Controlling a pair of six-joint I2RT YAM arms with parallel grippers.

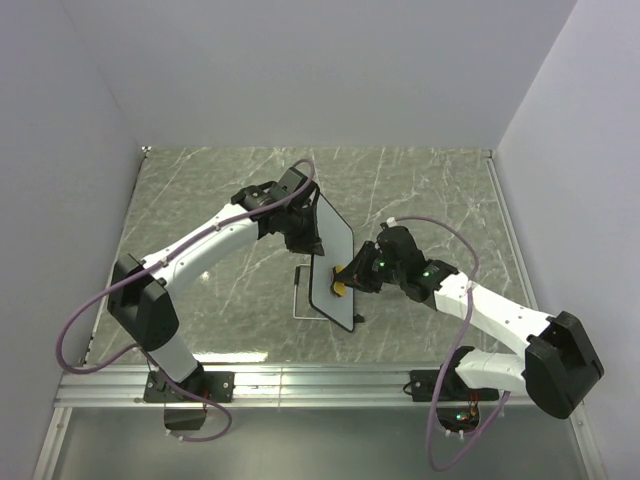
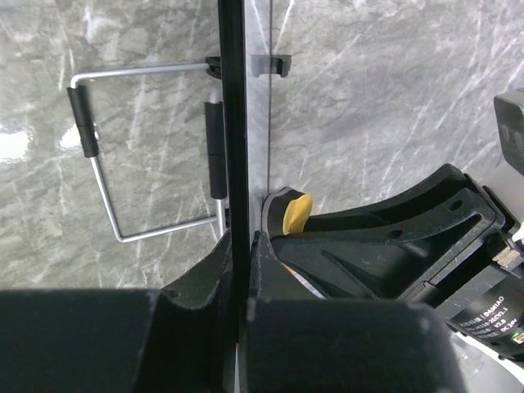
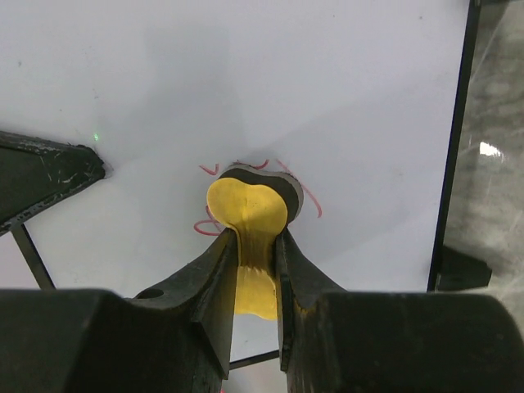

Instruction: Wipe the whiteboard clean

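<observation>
Risk first: the whiteboard (image 1: 331, 262) stands tilted on edge mid-table, its far rim pinched between the closed jaws of the left gripper (image 1: 308, 238). That hold is on thin frame only. A hard push from the right could twist the board out of it or skid its near foot.

Just right of the board, the right gripper (image 3: 256, 237) is clamped narrow on the yellow eraser (image 3: 246, 205), whose pad touches the white face over the red scribbles (image 3: 312, 201). The grip sits at the eraser's waist, so it may pivot or pop free on a sideways stroke.

A wire stand (image 2: 97, 168) juts out behind the board on its left side.
</observation>
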